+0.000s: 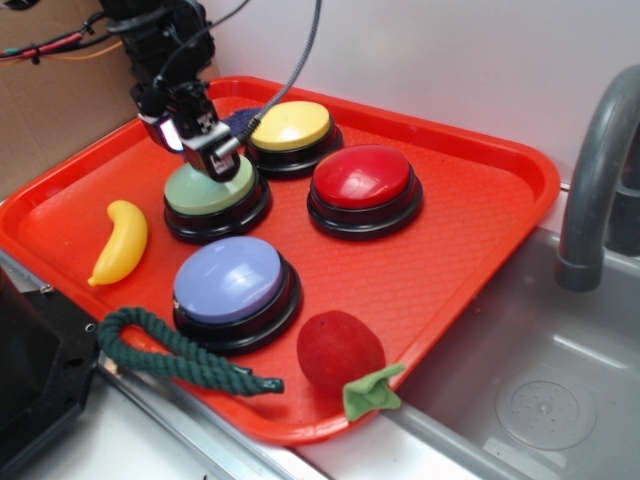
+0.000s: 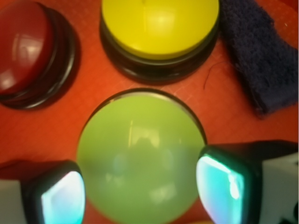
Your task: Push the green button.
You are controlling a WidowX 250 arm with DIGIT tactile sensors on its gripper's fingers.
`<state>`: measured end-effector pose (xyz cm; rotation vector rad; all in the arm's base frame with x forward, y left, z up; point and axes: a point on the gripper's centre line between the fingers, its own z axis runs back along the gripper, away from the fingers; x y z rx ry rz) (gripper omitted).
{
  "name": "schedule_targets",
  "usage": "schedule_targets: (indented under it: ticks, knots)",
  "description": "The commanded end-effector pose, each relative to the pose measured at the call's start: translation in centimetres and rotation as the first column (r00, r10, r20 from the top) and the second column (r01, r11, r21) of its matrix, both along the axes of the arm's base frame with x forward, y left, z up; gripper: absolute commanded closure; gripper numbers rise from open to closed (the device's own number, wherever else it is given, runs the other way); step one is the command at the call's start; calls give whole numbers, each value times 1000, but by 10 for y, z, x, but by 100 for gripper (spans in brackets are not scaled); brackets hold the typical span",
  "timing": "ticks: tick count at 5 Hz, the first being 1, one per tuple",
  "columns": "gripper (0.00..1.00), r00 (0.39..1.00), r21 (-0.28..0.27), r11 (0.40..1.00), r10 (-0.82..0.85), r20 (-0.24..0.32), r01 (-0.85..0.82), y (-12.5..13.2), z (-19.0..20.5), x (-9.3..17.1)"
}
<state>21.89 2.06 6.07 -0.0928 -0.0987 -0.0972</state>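
As hand (image 2: 140,191) straddles green button (image 2: 140,156), wrist-only

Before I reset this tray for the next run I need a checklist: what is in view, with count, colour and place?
green button: 1, pale green on black base, tray's left-centre, under the gripper
yellow button: 1, yellow, back of tray
red button: 1, red, right of the green one
lavender-blue button: 1, front of tray
toy banana: 1, yellow, left side of tray
rope: 1, dark green, over the tray's front edge
plush fruit: 1, red with green leaf, front right
cloth: 1, dark blue, beside the yellow button
tray: 1, red-orange
sink: 1, metal, right
faucet: 1, grey, right
gripper: 1, black, jaws apart astride the green cap
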Motion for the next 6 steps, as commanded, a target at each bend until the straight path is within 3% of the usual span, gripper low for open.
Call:
schedule_targets:
  ticks: [1,6]
  knots:
    - [0,999,91,996,-19,-36,22,-1,-17,10]
    - [0,998,86,996,-13,64,8,4,34,3]
